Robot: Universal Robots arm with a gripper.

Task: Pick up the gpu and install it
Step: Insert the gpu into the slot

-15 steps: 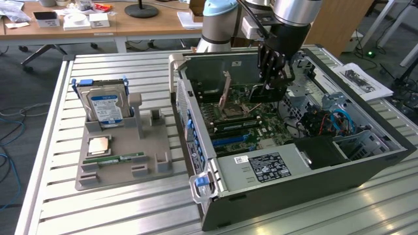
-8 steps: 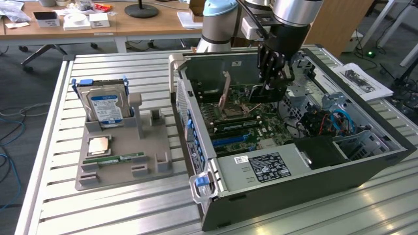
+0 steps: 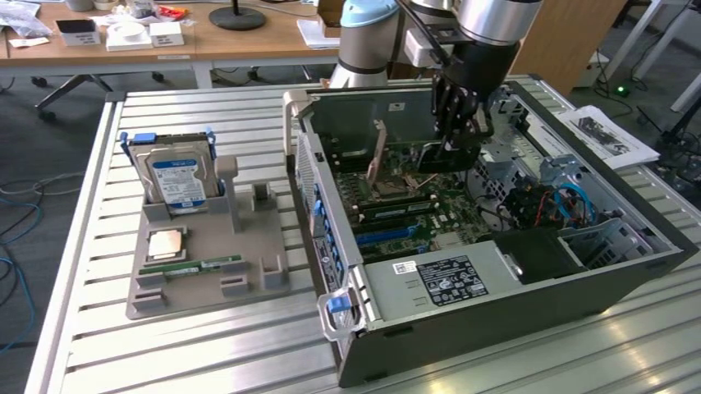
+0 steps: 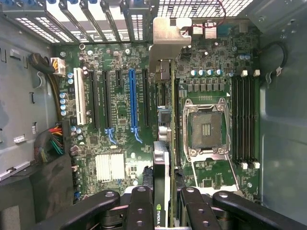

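My gripper point(image 3: 455, 146) is down inside the open computer case point(image 3: 613, 271), shut on the gpu point(image 3: 422, 160). The card hangs edge-on over the motherboard point(image 3: 411, 209), with its tan metal bracket point(image 3: 378, 156) pointing at the case's rear wall. In the wrist view the gpu point(image 4: 165, 143) runs as a thin strip from between my black fingers point(image 4: 141, 206) up to its silver bracket point(image 4: 165, 40) by the rear slot covers. It sits over the area between the black expansion slot point(image 4: 145, 96) and the CPU socket point(image 4: 206, 127). I cannot tell whether its lower edge touches a slot.
A blue slot point(image 4: 133, 103), a white slot point(image 4: 79, 103) and memory slots point(image 4: 244, 120) line the board. Cables point(image 3: 559, 201) and drive cages crowd the case at the exterior view's right. A grey fixture point(image 3: 197, 291) beside the case holds a hard drive point(image 3: 176, 176), a CPU point(image 3: 164, 244) and a memory stick point(image 3: 203, 267).
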